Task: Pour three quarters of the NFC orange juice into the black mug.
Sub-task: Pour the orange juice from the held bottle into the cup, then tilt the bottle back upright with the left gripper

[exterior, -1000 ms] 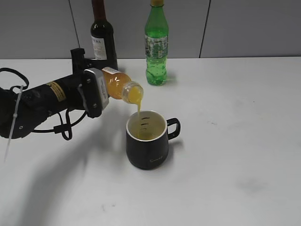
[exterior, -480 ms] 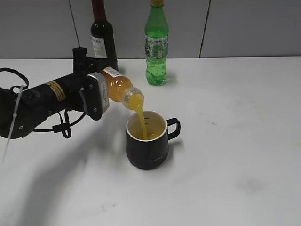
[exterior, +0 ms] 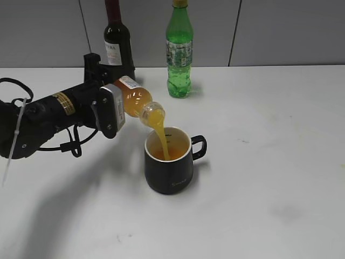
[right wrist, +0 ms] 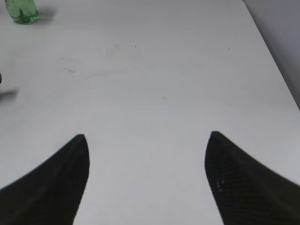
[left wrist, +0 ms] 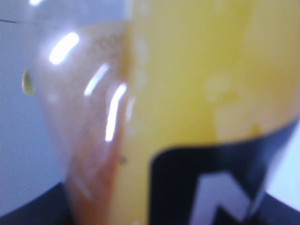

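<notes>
My left gripper [exterior: 114,105] is shut on the NFC orange juice bottle [exterior: 136,101] and holds it tilted, mouth down to the right, just above the black mug [exterior: 168,161]. A stream of orange juice runs from the mouth into the mug, which holds orange liquid. The mug stands on the white table, handle to the right. In the left wrist view the bottle [left wrist: 187,93] fills the frame, with its black label low. My right gripper [right wrist: 146,140] is open and empty over bare table; it does not show in the exterior view.
A dark wine bottle [exterior: 117,40] and a green soda bottle [exterior: 179,51] stand at the table's back edge, behind the left arm and the mug. The green bottle's base also shows in the right wrist view [right wrist: 21,11]. The grey wall lies behind.
The bottle has tipped a little further down over the mug. The thin trickle has grown into a thicker stream, and the juice in the mug has risen.
</notes>
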{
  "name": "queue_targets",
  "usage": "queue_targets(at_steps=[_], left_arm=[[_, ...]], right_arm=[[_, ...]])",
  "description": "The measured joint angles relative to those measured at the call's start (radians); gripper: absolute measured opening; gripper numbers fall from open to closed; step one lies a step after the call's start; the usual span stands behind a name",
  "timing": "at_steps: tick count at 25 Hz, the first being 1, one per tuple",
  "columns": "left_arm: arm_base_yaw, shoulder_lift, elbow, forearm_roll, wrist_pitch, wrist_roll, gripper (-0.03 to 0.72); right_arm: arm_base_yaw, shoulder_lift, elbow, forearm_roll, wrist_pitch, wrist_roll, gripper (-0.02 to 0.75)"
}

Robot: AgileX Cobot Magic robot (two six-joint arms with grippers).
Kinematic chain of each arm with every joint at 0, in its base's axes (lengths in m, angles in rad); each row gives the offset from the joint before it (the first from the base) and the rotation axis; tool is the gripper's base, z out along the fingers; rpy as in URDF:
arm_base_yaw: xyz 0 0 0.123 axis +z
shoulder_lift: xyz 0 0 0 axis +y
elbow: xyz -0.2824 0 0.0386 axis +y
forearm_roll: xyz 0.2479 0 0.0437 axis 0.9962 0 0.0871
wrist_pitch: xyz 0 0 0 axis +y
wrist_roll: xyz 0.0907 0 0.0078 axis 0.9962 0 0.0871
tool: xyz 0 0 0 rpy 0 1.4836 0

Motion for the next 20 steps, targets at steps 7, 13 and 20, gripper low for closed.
queue_targets(at_steps=[7,13,20], left_arm=[[0.0,0.0,0.0,0.0,-0.004,0.014,0.471],[0.0,0.0,0.0,0.0,-0.007,0.017,0.471],[0.0,0.0,0.0,0.0,-0.008,0.044,0.471]], right_arm=[[0.0,0.0,0.0,0.0,0.0,0.0,0.582],[0.0,0.0,0.0,0.0,0.0,0.0,0.582],[0.0,0.0,0.0,0.0,0.0,0.0,0.582]])
